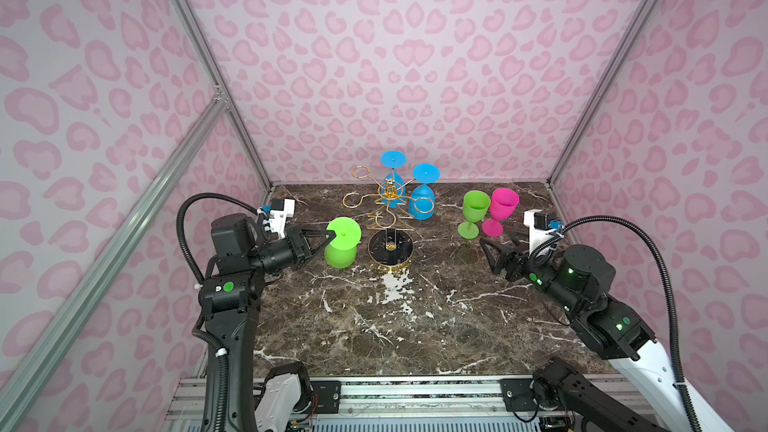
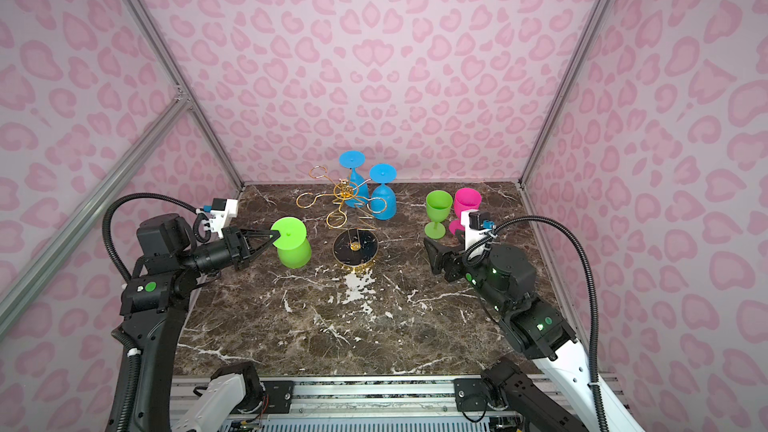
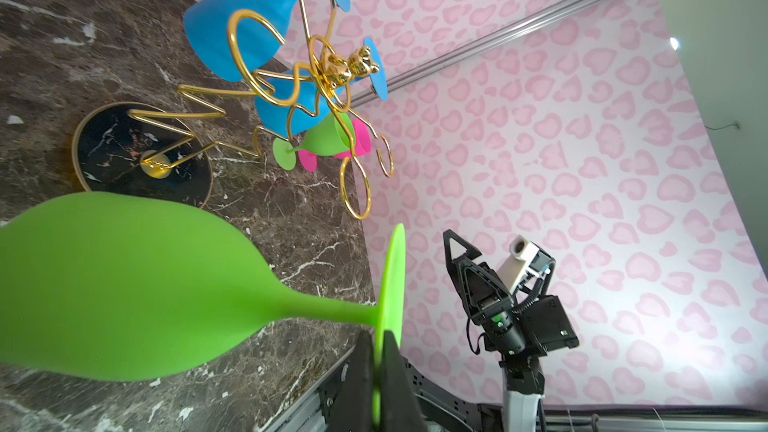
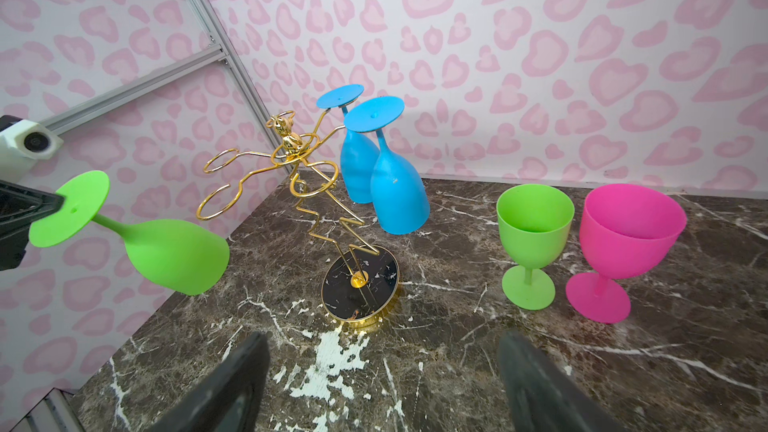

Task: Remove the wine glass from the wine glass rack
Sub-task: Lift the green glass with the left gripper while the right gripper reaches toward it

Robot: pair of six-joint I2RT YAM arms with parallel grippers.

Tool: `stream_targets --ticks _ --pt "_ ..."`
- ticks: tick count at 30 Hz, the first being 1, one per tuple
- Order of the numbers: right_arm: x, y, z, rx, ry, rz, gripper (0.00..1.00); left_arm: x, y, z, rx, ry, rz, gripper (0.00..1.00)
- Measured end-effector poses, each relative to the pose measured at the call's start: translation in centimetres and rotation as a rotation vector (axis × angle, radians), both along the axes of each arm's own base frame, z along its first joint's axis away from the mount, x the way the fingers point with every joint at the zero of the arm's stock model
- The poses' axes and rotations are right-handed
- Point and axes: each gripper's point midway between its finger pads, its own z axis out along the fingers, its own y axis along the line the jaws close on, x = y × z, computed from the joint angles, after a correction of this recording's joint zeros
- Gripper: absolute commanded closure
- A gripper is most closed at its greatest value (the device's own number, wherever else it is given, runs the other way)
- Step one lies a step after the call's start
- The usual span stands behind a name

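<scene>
Left wrist view: left pincer (image 3: 377,344) is clamped tight on the rim of the green wine glass (image 3: 124,284) foot disc, one black pad on each face of the disc. Glass is off the wine glass rack (image 1: 380,253): both top views put it just left of the rack's round black base, foot up, bowl down, tilted, with no wire loop around its stem. Right wrist view shows a clear gap between its bowl and the nearest gold loops, and the bowl is off the table (image 1: 374,326). Rack stands upright on the table. On the rack's far side, rear blue glass (image 1: 392,178) and front blue glass (image 1: 422,201) sit inverted at its arms, feet above the wire; can't tell if their rims touch the table. Right of the rack, well apart from it, green goblet (image 1: 473,214) and pink goblet (image 1: 500,209) stand upright, just beside each other. Right pincer (image 1: 488,256) is spread wide and holds nothing, hovering on the near side of the goblets, aimed toward the rack's base.
</scene>
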Motion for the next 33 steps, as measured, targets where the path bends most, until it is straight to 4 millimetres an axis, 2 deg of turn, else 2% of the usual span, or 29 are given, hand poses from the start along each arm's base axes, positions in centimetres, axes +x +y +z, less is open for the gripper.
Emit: stream_targets --ticks 5,11,16,23,33 --pt "0.1 1.1 1.6 0.013 -0.027 0.055 0.12 -1.3 -1.4 1.1 -0.033 -0.017 -0.071 0.96" --pt "0.3 3.5 1.9 0.012 -0.031 0.146 0.13 -3.8 -3.4 2.6 -0.054 -0.053 -0.168 0.96" --pt "-0.6 5.4 2.7 -0.005 -0.060 0.223 0.13 -4.8 -4.7 4.6 -0.059 -0.112 -0.232 0.96" --pt "-2.1 7.8 3.9 -0.044 -0.137 0.318 0.12 -4.9 -7.3 7.1 -0.081 -0.157 -0.326 0.96" --pt "-4.1 10.3 4.8 -0.117 -0.278 0.425 0.08 -5.0 -10.5 10.4 -0.117 -0.222 -0.427 0.96"
